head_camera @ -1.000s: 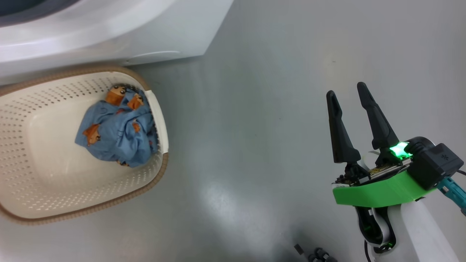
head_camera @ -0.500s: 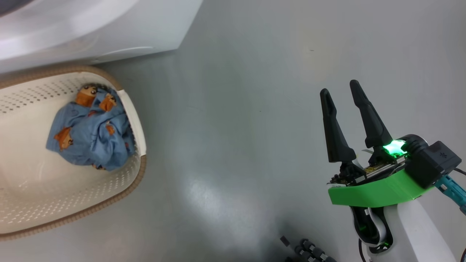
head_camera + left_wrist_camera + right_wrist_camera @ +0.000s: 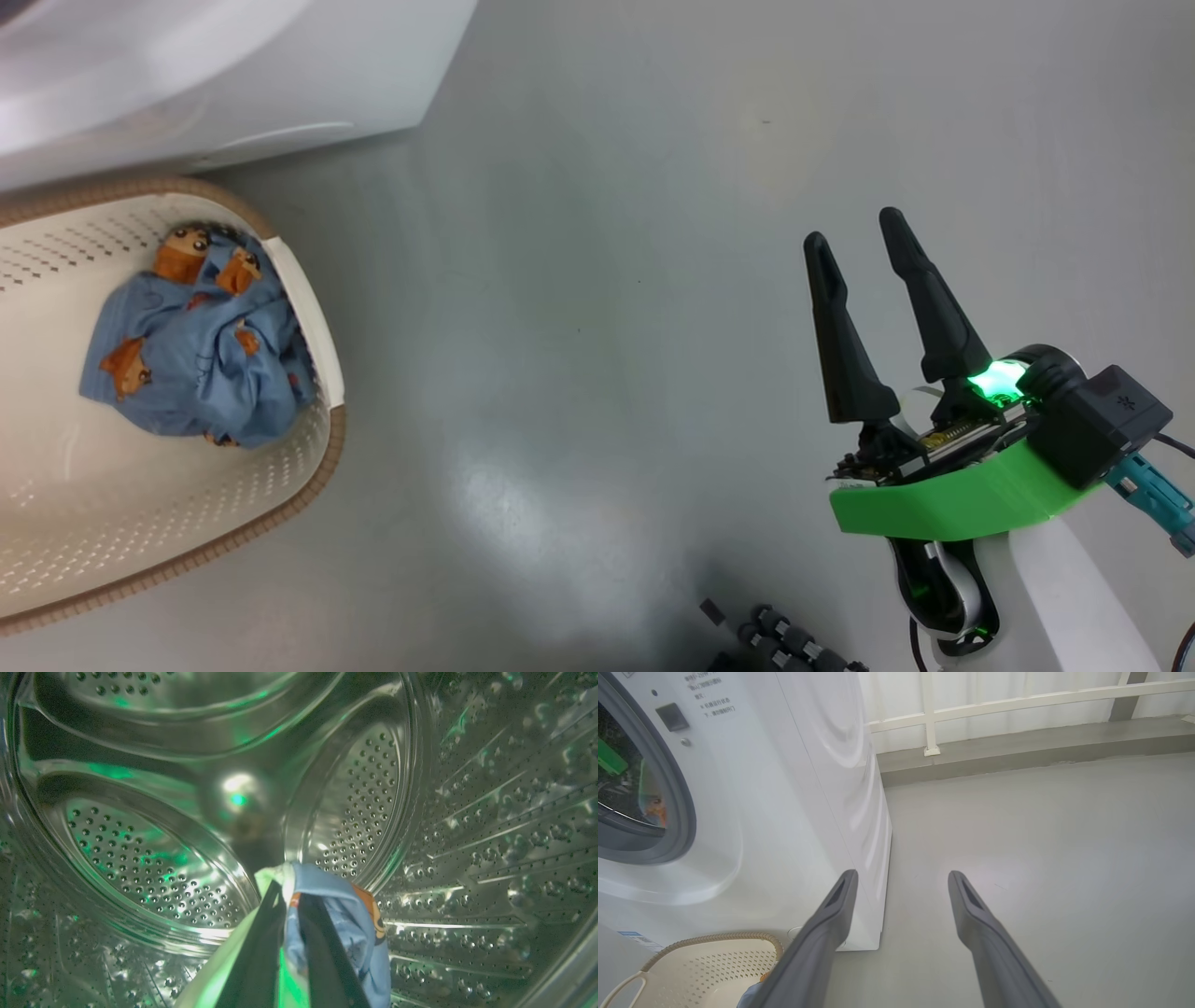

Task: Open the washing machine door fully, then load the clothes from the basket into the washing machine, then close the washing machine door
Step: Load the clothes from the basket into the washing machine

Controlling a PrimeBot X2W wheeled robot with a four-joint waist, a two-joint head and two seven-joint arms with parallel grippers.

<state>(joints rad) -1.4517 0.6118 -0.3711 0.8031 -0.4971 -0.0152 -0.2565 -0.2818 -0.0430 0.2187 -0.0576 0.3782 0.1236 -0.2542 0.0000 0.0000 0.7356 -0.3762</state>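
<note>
Clothes (image 3: pixel 345 924) reach drum (image 3: pixel 140 858)
Left gripper (image 3: pixel 289 893) clamps them; head swung, unemptied basket (image 3: pixel 308 467) now at 9 o'clock; right gripper (image 3: pixel 854 227) apart

I see bare grey floor (image 3: pixel 1064 835) under and ahead of my right tool (image 3: pixel 902 873); well beyond its tips, a raised grey kerb (image 3: pixel 1017 744) carries a white railing (image 3: pixel 929 714).

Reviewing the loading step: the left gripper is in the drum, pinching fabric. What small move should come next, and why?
Probably open the left gripper: it is shut on the clothes deep inside the steel drum, so releasing should leave them loaded. A blue garment waits in the basket for the following trip.
</note>
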